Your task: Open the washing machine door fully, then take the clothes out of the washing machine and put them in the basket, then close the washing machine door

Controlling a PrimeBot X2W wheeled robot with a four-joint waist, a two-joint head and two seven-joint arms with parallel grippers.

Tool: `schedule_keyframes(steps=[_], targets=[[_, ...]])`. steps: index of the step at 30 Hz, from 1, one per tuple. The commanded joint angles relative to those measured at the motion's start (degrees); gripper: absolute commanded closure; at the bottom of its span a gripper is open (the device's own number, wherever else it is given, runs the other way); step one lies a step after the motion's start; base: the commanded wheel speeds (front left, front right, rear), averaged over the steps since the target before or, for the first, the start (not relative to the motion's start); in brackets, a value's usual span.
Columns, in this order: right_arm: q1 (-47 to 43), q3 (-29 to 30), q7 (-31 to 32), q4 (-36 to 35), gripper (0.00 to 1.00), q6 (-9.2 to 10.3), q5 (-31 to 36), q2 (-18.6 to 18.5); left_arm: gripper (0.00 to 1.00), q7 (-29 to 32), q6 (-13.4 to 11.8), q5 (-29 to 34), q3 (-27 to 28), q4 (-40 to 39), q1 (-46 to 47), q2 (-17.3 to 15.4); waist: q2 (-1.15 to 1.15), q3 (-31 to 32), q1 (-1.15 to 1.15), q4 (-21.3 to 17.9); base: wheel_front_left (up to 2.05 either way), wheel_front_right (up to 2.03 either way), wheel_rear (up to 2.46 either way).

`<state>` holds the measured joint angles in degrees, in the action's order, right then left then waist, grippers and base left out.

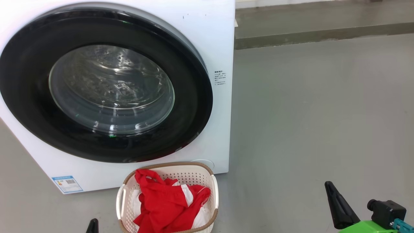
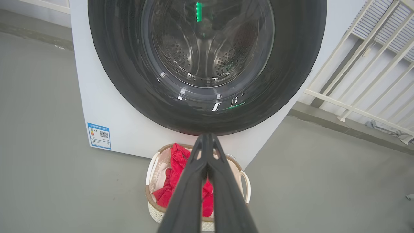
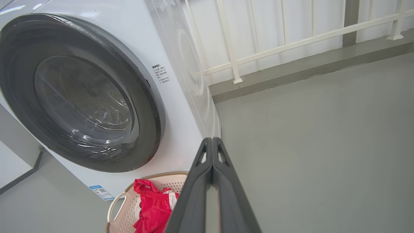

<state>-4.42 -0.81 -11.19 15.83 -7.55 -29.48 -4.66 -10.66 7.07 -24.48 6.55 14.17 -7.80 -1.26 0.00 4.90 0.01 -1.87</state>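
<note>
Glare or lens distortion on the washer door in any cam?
Head view: soft white reflections streak the washing machine door glass, which stays see-through; focus is sharp. Left wrist view: a green light glints on the glass. Right wrist view: the wide angle bows the washing machine corner edge; lighting is even.

Can't read the tiny blue sticker [image 1: 67, 183] on the big white front-loading washing machine [image 1: 220, 48]. Lost the near rim of the cream-white perforated plastic basket [image 1: 194, 176] to the bottom edge. Can't see part of the bright red fabric clothes [image 2: 176, 158] behind the left gripper [image 2: 207, 137].
</note>
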Motion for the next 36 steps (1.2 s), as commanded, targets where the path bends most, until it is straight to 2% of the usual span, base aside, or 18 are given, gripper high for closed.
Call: schedule_keyframes(steps=[1, 36], targets=[[2.59, 0.34, 0.24, -1.55, 1.0, 0.01, -1.38, -0.31, 1.0, 0.16, 0.07, -1.34, 0.35, -1.16, 2.72, -0.83, 0.0, -0.04, -0.01, 0.02, 0.0, 0.0, 0.0], [5.3, 2.71, 6.14, -1.64, 1.0, 0.03, -22.08, 0.4, 1.0, 5.89, 0.19, -23.76, 0.21, -0.82, 6.52, -1.09, 0.0, -1.74, -0.01, 0.64, 0.0, 0.0, 0.0]])
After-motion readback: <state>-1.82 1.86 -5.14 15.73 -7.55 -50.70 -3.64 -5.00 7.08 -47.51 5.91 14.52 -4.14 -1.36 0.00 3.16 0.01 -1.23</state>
